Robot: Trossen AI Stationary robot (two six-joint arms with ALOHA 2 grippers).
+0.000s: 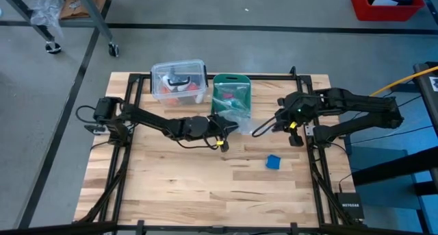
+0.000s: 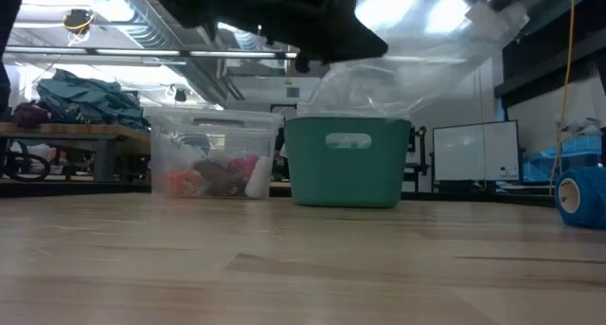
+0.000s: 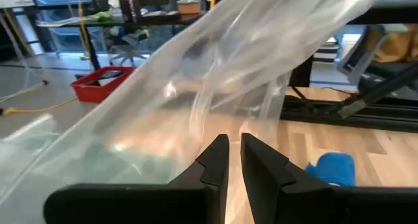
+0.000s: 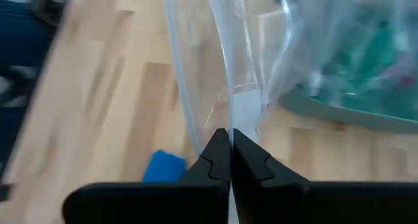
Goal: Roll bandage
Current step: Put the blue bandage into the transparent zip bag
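The bandage (image 1: 273, 162) is a small blue roll lying on the wooden table, right of centre; it also shows in the low view (image 2: 582, 197), the left wrist view (image 3: 333, 168) and the right wrist view (image 4: 164, 167). No gripper touches it. Both grippers hold a clear plastic bag (image 1: 237, 114) above the table, in front of the teal basket (image 1: 231, 91). My left gripper (image 1: 229, 129) is shut on the bag from the left. My right gripper (image 1: 258, 131) is shut on it from the right. My left gripper pinches the clear bag's film (image 3: 228, 123) between its two fingers, coming level from the table's left. One layer or several, I cannot tell. The bag is lifted clear of the table and spreads out beyond the fingers. My right gripper pinches a strip of the bag's film (image 4: 238, 116) between its two shut fingers, coming from the table's right and slanting down. The bag is clear of the table and stretches away from the fingers toward the basket.
A clear lidded box (image 1: 178, 81) with small items stands left of the teal basket at the table's far edge. The black frame rails (image 1: 133, 98) run along the table's sides. Bare wood (image 1: 191, 187) lies in the near half.
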